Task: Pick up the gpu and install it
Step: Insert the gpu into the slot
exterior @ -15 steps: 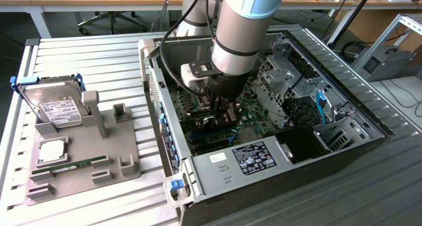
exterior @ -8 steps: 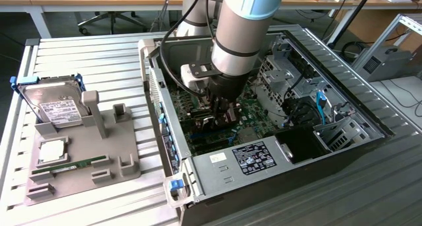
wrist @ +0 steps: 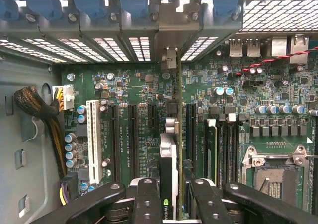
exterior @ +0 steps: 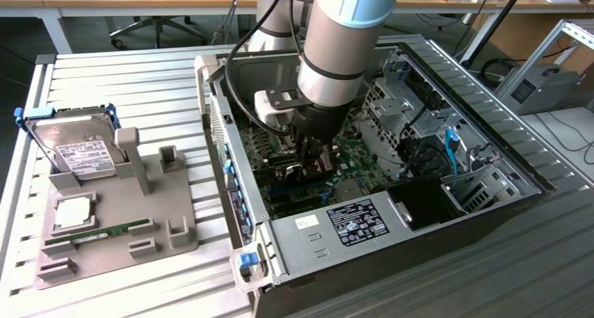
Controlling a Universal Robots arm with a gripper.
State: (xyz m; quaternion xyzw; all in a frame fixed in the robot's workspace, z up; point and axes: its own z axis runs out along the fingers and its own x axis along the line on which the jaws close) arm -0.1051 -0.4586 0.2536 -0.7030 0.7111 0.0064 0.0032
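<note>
Black two-finger gripper (wrist: 173, 190) clamped slim green-and-black gpu card (wrist: 169, 149), edge-on above green motherboard (wrist: 129, 85); looked light, stiff, fragile, best held by top edge.

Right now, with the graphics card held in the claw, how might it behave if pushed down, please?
The graphics card looks like a flat, solid board, so probably stiff. Pinched edge-on in the claw, it may tilt if pushed unevenly. Its thin edge seems fragile against the motherboard slots.
</note>
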